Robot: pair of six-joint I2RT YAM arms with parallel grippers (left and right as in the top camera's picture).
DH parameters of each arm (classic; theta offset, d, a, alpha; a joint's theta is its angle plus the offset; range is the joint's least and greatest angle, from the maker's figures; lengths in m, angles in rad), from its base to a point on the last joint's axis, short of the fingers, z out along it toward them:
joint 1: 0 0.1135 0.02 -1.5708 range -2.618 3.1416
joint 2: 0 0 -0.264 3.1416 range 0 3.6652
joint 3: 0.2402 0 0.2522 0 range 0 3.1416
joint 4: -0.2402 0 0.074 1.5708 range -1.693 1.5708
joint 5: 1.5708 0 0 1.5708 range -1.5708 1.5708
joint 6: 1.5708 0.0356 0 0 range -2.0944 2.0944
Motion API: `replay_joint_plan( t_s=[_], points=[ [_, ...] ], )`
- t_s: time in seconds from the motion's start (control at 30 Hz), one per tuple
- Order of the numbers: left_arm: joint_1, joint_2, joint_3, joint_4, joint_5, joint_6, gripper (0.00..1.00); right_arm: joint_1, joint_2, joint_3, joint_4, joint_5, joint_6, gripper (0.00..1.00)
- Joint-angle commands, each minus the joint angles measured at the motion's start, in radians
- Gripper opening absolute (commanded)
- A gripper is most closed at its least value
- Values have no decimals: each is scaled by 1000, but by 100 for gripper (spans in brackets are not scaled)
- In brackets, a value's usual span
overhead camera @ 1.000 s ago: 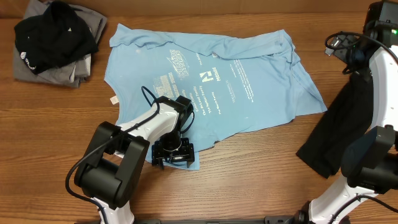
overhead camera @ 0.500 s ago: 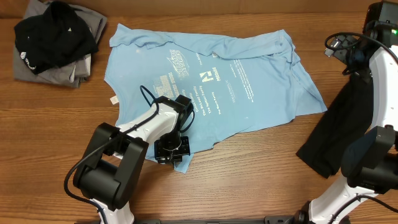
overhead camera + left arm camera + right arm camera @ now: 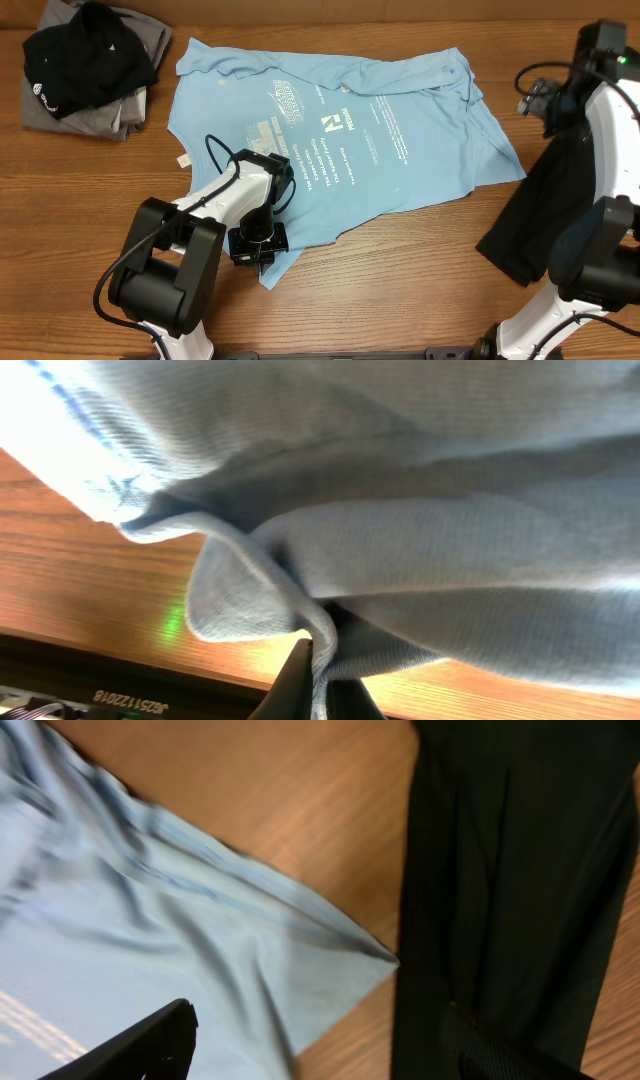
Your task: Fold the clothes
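The light sky-blue T-shirt (image 3: 340, 130) lies spread on the wooden table, print up. My left gripper (image 3: 257, 243) is at the shirt's near lower corner, shut on a pinch of the blue fabric (image 3: 300, 600). In the left wrist view the cloth bunches between the closed left gripper (image 3: 318, 670). A long black garment (image 3: 555, 200) lies at the right. My right gripper (image 3: 556, 100) hangs above the shirt's right side. Its fingers (image 3: 150, 1040) stand wide apart and hold nothing, over the shirt's right corner (image 3: 340, 955) and the black garment (image 3: 500, 870).
A pile of other clothes sits at the far left corner: a black piece (image 3: 90, 55) on grey ones (image 3: 100, 112). Bare wood (image 3: 420, 280) runs along the table's front. The right arm's base (image 3: 590, 270) stands by the black garment's near end.
My left gripper closed on the shirt's lower corner and pulled it a little left and nearer. The right arm shifted slightly left, and its jaws have narrowed a bit.
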Motion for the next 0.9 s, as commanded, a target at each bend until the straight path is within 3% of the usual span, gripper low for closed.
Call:
replay_joint_plan(
  t_s=[0.0, 0.37, 0.87],
  points=[
    [5, -26, 10, -5, -36, -1, 4, -4, 4, -96, 22, 0, -6, 81],
    [6, -26, 10, -2, -37, 21, 4, -4, 5, -304, 204, -46, 13, 56],
    [6, -26, 10, 0, -33, 30, 6, -4, 20, -388, 298, -76, 43, 54]
  ],
)
